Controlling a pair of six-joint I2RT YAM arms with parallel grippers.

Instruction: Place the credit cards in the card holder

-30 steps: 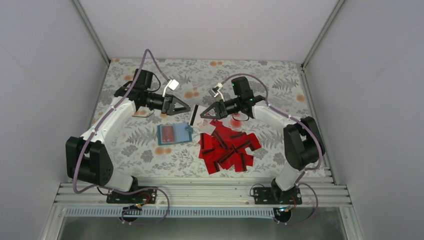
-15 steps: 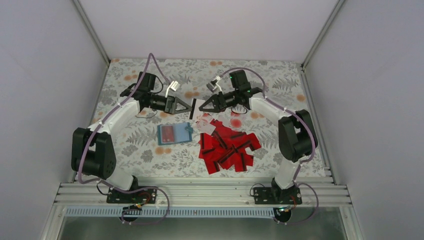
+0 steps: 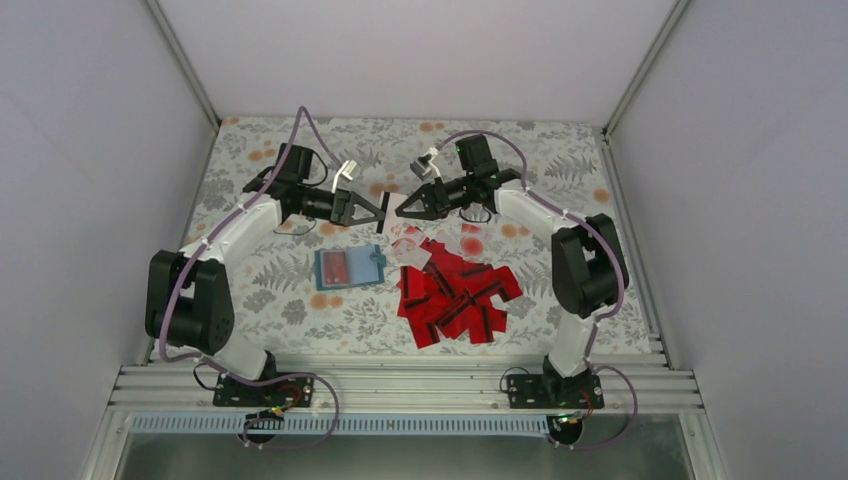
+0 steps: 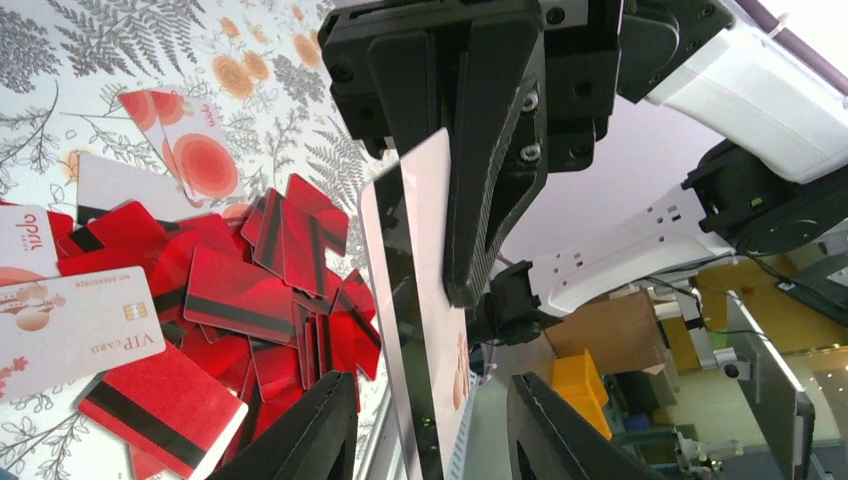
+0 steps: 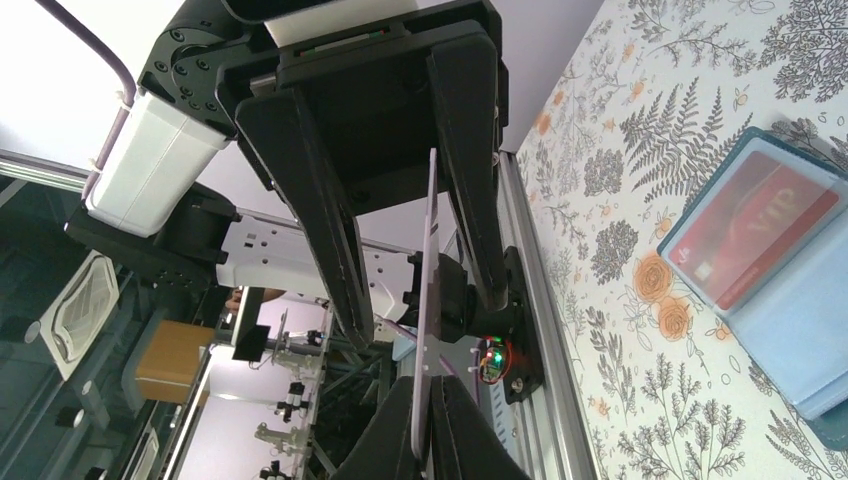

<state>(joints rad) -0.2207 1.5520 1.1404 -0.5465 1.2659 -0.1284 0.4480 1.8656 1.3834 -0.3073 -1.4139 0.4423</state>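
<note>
My right gripper (image 3: 400, 212) is shut on one credit card (image 3: 386, 215) and holds it roughly flat above the table; its pinched fingers (image 5: 400, 440) grip the card's edge (image 5: 431, 300). My left gripper (image 3: 376, 212) faces it, open, and its fingers (image 4: 325, 425) straddle the same card (image 4: 420, 320) as they close. The teal card holder (image 3: 348, 267) lies open on the table below, with a red card in its clear pocket (image 5: 755, 235). The pile of red credit cards (image 3: 455, 295) lies to its right.
A few white-faced cards (image 3: 415, 247) lie at the pile's back edge, also in the left wrist view (image 4: 70, 315). The floral mat (image 3: 280, 300) covers the table, with walls close on both sides.
The right gripper moved toward the back and closer to the left one. The left gripper's open jaws now sit around the card that the right gripper holds.
</note>
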